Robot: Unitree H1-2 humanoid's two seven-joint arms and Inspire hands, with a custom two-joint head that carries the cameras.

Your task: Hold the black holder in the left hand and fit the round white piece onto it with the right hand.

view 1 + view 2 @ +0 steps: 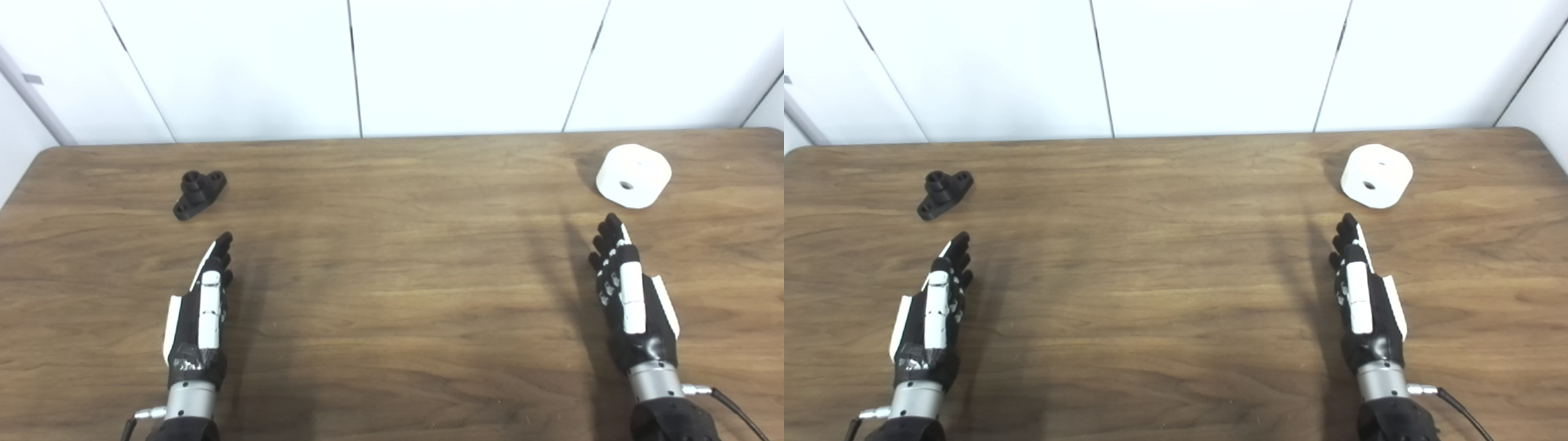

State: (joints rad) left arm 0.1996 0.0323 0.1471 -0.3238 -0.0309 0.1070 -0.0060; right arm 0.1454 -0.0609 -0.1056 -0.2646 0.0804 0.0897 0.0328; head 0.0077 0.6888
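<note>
The black holder (199, 193) lies on the wooden table (392, 275) at the far left, a small bracket with round holes. The round white piece (633, 176) with a centre hole sits at the far right. My left hand (204, 309) is open and empty, fingers straight, edge-on above the table, a short way nearer than the holder. My right hand (631, 294) is open and empty, fingers straight, just nearer than the white piece and apart from it. Both also show in the right eye view: holder (944, 193), white piece (1376, 175).
White wall panels (392, 67) stand behind the table's far edge. A rounded table corner shows at the far right (1534, 136).
</note>
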